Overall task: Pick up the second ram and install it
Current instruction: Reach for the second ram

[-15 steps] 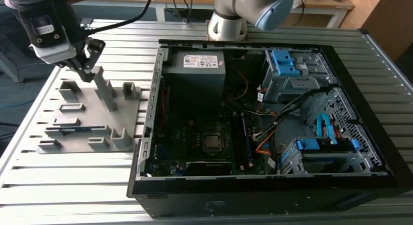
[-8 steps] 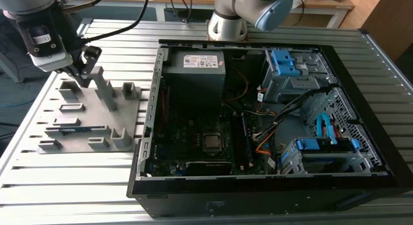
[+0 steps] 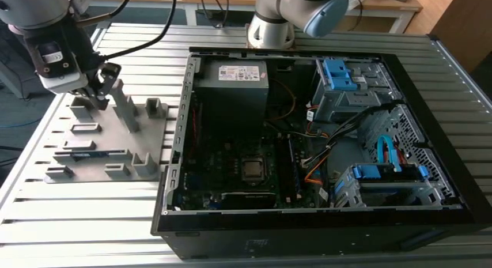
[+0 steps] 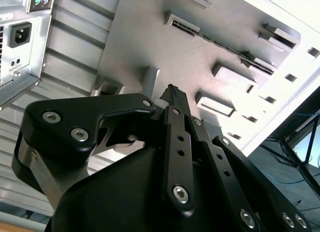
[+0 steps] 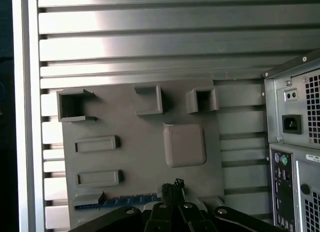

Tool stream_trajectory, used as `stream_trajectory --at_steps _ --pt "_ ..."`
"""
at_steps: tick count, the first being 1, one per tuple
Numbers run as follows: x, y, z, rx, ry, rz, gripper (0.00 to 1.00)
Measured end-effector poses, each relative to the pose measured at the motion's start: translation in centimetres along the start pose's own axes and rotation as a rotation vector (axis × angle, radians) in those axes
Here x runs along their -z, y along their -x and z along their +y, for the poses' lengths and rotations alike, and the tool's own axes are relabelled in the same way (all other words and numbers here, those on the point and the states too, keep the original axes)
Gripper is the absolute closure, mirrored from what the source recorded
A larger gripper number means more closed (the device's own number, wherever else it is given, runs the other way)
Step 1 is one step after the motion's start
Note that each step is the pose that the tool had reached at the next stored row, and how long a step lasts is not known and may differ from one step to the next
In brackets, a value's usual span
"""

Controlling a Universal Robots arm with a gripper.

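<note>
Across the exterior view, a slatted metal surface (image 3: 92,233) is stretching from edge to edge, carrying everything else. On the centre and right of that frame, an open computer case (image 3: 230,245) is lying on its side with its board, cables and blue drive brackets facing up. Its rear panel is also showing in the first wrist view (image 5: 295,142).

At the upper left of the exterior frame, the arm (image 3: 46,26) is reaching down over a grey fixture plate (image 3: 100,142). The plate is sitting just beside the case on the exterior view's left, with raised blocks and pockets standing across it. Its bare face is showing in both wrist views (image 4: 150,42) (image 5: 140,157).

The claw (image 3: 101,101) is hanging over the far end of the plate, close above the tall blocks. In both wrist views (image 4: 172,91) (image 5: 173,184) its fingers are appearing pressed together at the tip and gripping nothing.

The second ram (image 3: 89,155) is lying in the plate at the lower left of the exterior frame, a thin blue stick between low blocks, apart from the claw. In the first wrist view the same blue strip (image 5: 117,200) is showing on the plate, with one end near the claw's tip.
</note>
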State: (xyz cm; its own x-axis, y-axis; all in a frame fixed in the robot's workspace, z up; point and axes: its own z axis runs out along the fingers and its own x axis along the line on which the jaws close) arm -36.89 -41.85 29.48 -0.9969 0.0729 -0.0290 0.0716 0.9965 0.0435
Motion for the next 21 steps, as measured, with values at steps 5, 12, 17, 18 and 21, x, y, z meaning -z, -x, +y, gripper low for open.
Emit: stream_trajectory --at_steps 5,12,17,18,21 --pt "-0.90 -0.15 -0.05 0.000 0.0001 -0.0001 0.90" --pt "-2.16 -0.39 -0.12 0.000 0.0001 0.0000 0.90" --pt "-2.89 -1.68 -0.39 0.000 0.0000 0.0000 0.90" --pt "-2.97 -1.97 -0.50 0.000 0.0000 0.0001 0.90" --pt "-3.32 -2.46 -1.11 0.000 0.0000 0.0003 0.90"
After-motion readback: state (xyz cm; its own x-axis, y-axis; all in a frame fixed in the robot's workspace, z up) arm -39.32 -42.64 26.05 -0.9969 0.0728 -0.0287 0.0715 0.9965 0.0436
